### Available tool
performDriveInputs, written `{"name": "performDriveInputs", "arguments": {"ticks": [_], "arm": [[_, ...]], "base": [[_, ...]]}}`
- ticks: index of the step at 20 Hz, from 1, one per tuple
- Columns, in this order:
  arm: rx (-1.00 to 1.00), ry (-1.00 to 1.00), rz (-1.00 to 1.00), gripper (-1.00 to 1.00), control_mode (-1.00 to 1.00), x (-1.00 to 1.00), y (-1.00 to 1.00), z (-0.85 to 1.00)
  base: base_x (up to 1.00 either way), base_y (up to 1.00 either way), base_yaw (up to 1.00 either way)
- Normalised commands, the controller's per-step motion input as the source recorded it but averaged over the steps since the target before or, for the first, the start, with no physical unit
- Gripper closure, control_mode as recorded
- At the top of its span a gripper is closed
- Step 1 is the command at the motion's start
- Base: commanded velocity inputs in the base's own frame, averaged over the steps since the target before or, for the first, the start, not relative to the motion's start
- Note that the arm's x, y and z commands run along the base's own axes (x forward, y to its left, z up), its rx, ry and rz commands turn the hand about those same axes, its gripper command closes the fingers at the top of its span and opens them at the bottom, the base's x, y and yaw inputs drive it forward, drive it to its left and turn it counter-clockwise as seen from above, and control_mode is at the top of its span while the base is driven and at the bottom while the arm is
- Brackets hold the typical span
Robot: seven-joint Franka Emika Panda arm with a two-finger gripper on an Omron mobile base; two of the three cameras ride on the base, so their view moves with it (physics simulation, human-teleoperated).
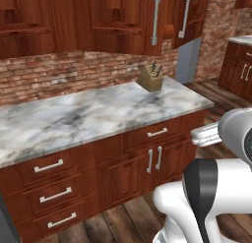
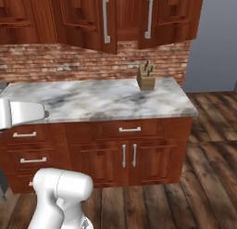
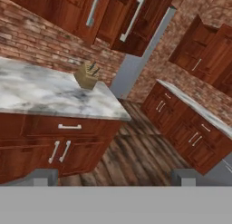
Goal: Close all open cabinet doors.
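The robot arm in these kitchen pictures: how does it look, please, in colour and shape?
The arm has smooth, glossy white rounded shells, with a dark band at a joint and a rounded grey cap at the right edge of the left base view. In the hand view, the gripper shows two small grey blocky fingertips. No cables show.

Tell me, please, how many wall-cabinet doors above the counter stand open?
2: the left door and the right door, both swung out above the knife block. More may hang beyond the frame.
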Motion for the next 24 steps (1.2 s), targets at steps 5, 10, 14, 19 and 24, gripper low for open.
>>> {"name": "performDriveInputs", "arguments": {"ticks": [5, 10, 14, 19, 24], "arm": [[0.00, 0.00, 0.00, -1.00, 1.00, 0.00, 0.00, 0.00], [0.00, 0.00, 0.00, -1.00, 1.00, 0.00, 0.00, 0.00], [0.00, 0.00, 0.00, -1.00, 1.00, 0.00, 0.00, 0.00], [0.00, 0.00, 0.00, -1.00, 1.00, 0.00, 0.00, 0.00], [0.00, 0.00, 0.00, -1.00, 1.00, 0.00, 0.00, 0.00]], "base": [[0.01, -0.76, 0.00], [0.14, -0.54, 0.00], [0.43, -0.27, 0.03], [0.46, -0.32, 0.06], [0.45, -0.29, 0.11]]}}
